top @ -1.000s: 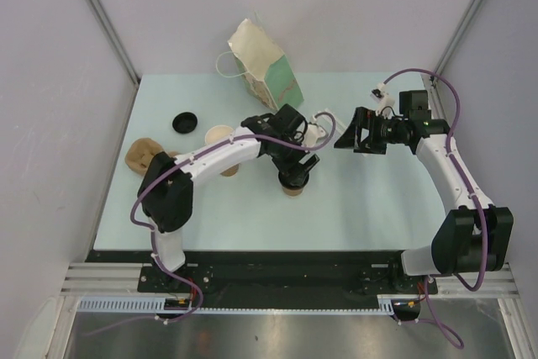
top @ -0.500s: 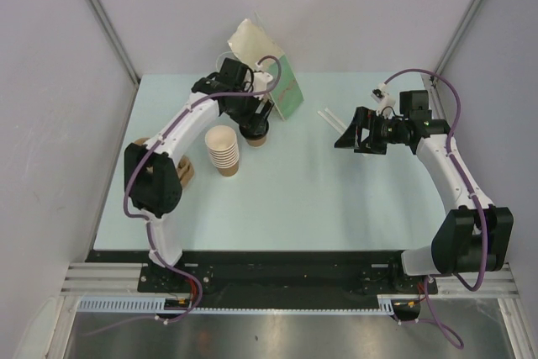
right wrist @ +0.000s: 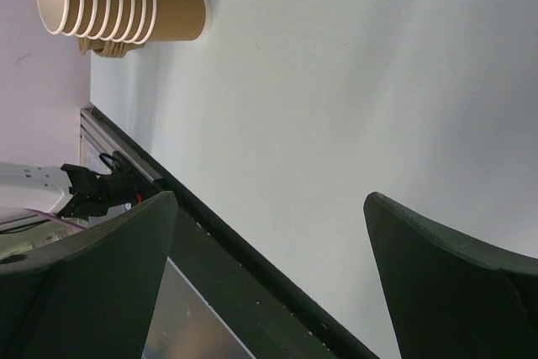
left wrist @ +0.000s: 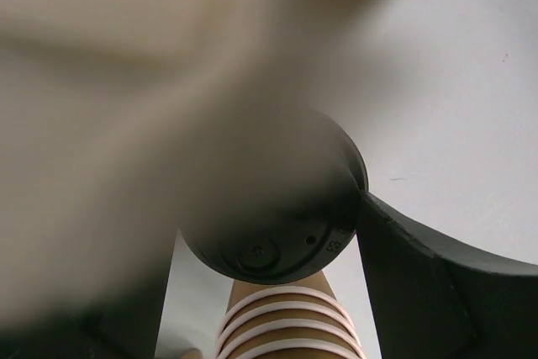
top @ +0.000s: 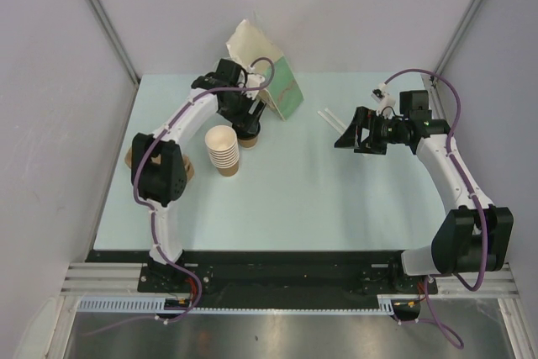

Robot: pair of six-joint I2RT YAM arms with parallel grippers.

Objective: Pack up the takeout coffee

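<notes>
By the paper bag [top: 262, 63] at the table's [top: 336, 199] far edge, the outstretched left gripper [top: 245, 126] clasps the takeout coffee [top: 249, 139]. The right gripper [top: 346, 136] hovers spread, empty.

Room is tight along the left half of the far edge of the table [top: 336, 199]: the paper bag [top: 267, 73], the stack of cups [top: 223, 150] and the takeout coffee [top: 249, 136], clamped in the left gripper [top: 245, 124], crowd together. The middle, near edge and right side lie open, save two white sticks [top: 326, 115].

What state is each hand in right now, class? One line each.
Left hand: closed on the takeout coffee.
Right hand: open, holding nothing.
</notes>
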